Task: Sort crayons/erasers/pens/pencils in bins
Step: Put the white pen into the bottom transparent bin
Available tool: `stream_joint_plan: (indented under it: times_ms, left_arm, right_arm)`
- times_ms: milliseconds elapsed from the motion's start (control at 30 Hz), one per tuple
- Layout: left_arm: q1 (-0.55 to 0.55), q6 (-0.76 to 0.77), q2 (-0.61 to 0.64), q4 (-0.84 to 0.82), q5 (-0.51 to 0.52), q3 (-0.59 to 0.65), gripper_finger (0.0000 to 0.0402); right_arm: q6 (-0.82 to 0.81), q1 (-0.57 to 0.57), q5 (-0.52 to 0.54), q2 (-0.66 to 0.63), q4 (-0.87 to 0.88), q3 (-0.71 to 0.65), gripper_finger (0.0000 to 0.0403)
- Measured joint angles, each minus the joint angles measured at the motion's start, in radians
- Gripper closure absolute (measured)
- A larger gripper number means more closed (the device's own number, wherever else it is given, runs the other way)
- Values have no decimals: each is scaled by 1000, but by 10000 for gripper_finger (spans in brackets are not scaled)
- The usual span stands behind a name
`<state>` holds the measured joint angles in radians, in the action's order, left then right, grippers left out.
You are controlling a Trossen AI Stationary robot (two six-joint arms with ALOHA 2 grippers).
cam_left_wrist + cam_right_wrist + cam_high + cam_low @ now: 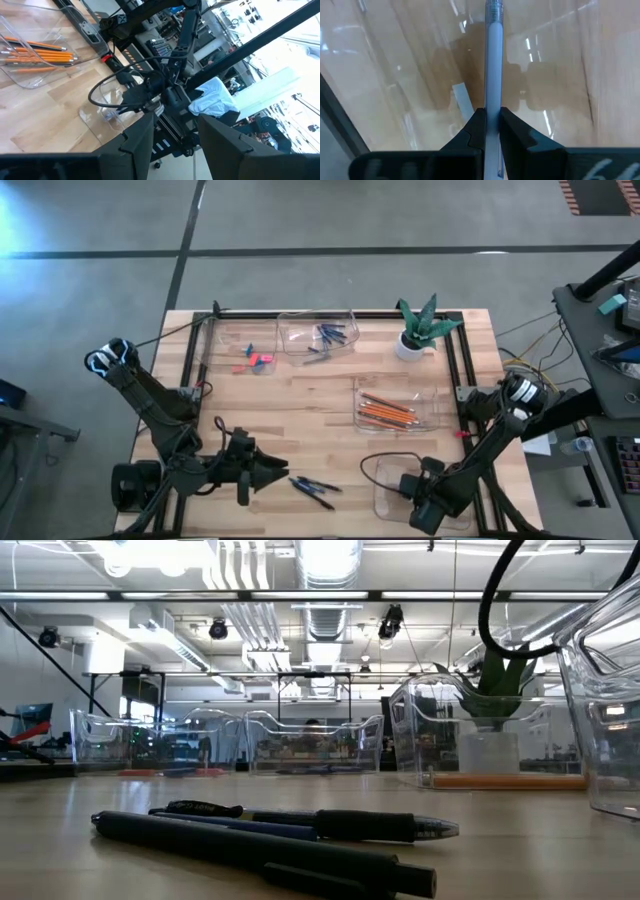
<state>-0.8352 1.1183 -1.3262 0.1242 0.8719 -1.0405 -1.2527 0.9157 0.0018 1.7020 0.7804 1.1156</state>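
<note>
right gripper (pixel 428 502) at table's 5 o'clock over empty bin (pixel 395 492); left gripper (pixel 278 471) at 7 o'clock, fingers spread, nothing between. low view: three pens (pixel 300 835) lying on table. right wrist view: fingers (pixel 476 131) pinching pale pen (pixel 493 75) over bin floor.
</note>
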Motion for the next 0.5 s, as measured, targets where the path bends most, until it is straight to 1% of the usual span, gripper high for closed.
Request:
stream_joint_plan:
  times_ms: [367,500]
  left_arm:
    - [0,0,0,0,0,0,260]
    - [0,-1,0,-1,0,0,260]
  right_arm:
    - [4,0,7,-2,-7,-21,377]
    - [10,0,17,0,-5,-15,355]
